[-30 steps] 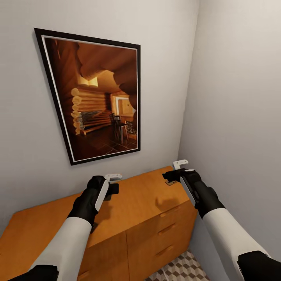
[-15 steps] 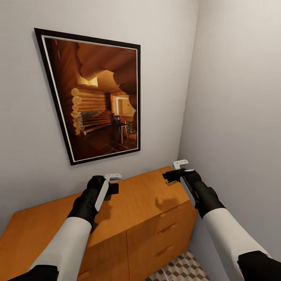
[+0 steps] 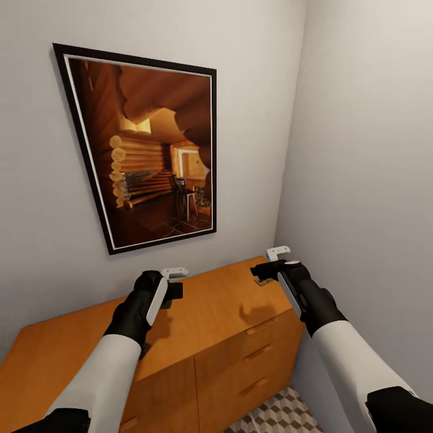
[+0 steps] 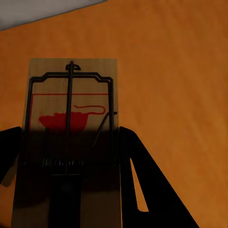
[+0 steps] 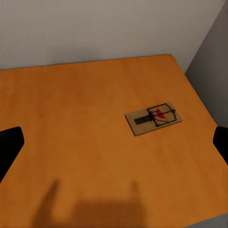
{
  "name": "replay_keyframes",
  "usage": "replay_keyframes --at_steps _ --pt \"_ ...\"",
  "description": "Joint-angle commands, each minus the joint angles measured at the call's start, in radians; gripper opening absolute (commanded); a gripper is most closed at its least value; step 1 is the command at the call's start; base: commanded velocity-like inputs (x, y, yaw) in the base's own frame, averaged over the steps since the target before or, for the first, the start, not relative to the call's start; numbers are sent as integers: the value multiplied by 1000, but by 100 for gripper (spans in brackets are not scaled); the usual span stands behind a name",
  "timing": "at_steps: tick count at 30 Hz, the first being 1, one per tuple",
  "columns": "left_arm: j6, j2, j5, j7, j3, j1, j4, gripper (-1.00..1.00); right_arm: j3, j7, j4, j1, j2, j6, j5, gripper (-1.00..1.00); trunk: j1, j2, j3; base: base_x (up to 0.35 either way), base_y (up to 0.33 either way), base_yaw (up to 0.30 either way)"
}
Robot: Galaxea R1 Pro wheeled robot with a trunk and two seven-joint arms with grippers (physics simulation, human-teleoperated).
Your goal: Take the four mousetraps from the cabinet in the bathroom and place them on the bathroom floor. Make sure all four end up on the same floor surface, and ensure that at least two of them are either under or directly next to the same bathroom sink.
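Pale grey walls meet in a corner, and on the one straight ahead hangs a black-framed picture of a log-cabin interior. Below it stands the orange-brown wooden cabinet, its flat top bare wood and its drawer fronts facing the robot, with a patch of cube-patterned bathroom floor showing at its foot.

Over the cabinet top, left of its middle, the left gripper hangs low. In the left wrist view its two black fingers stand on either side of a mousetrap, a small wooden board with a black wire bar and a red mouse printed on it. The fingers sit tight against the board's long edges, so the gripper seems clenched on it, though that view does not show whether the trap is lifted or resting on the wood.

Near the cabinet's far right corner, close to the side wall, the right gripper is held above the surface. In the right wrist view only its dark fingertips show at the picture's edges, spread wide apart with nothing between them, so it is released. A second mousetrap lies flat on the cabinet top near the corner by the wall, apart from both fingers, its wire bar and red mark facing up. A soft shadow of the gripper falls on the wood nearer the camera.
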Motion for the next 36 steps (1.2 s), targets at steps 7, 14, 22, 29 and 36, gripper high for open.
replay_keyframes --at_steps 7,14,22,29,36 --pt "2 -1 4 7 2 0 0 -100 -3 1 -1 0 -1 4 3 100 0 -1 -1 0 0 0" --pt "2 -1 4 7 2 0 0 -100 -6 -2 -1 0 -1 -10 1 100 0 -1 -1 0 0 0" --pt "2 -1 4 6 2 0 0 -100 -5 0 -1 0 -1 -13 1 100 0 -1 -1 0 0 0" --pt "2 -1 4 6 2 0 0 -100 -5 1 -1 0 -1 -14 1 100 0 -1 -1 0 0 0" --pt "2 -1 4 6 2 0 0 -100 -4 2 -1 0 -1 -14 0 100 0 -1 1 0 0 -88"
